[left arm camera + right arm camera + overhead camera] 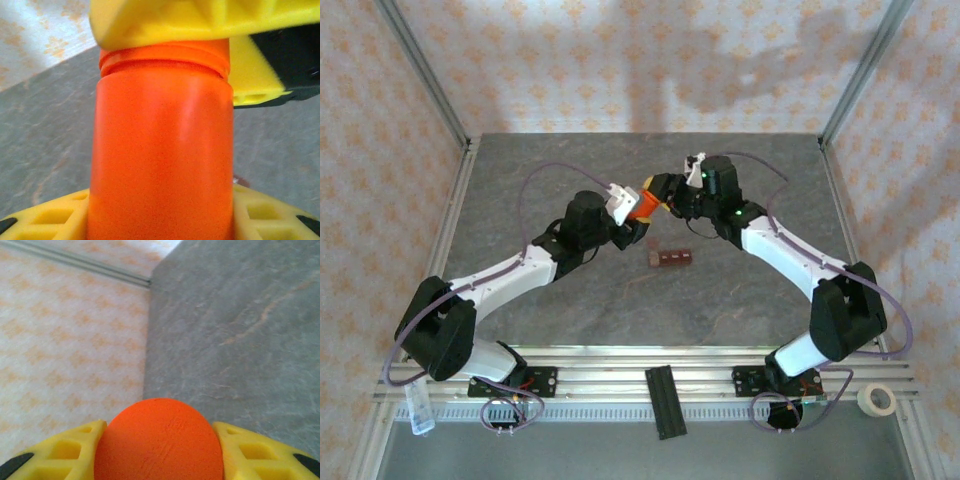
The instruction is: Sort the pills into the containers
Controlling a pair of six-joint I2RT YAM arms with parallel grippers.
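Note:
An orange pill bottle (644, 205) hangs above the middle of the table between both arms. My left gripper (634, 212) is shut on its body (160, 150), with yellow fingers (50, 215) pressed to either side. My right gripper (663, 192) is shut on the bottle's cap (159, 440) from the other end, its yellow fingers (165, 20) clamped across the top. The containers (670, 258), a small reddish-brown strip of compartments, lie on the table just below the two grippers. The pills are hidden.
A black ribbed bar (665, 402) lies across the rails at the near edge. A roll of tape (877, 400) sits at the near right, and a clear plastic piece (420, 410) at the near left. Metal frame posts (425, 75) border the grey table (570, 300).

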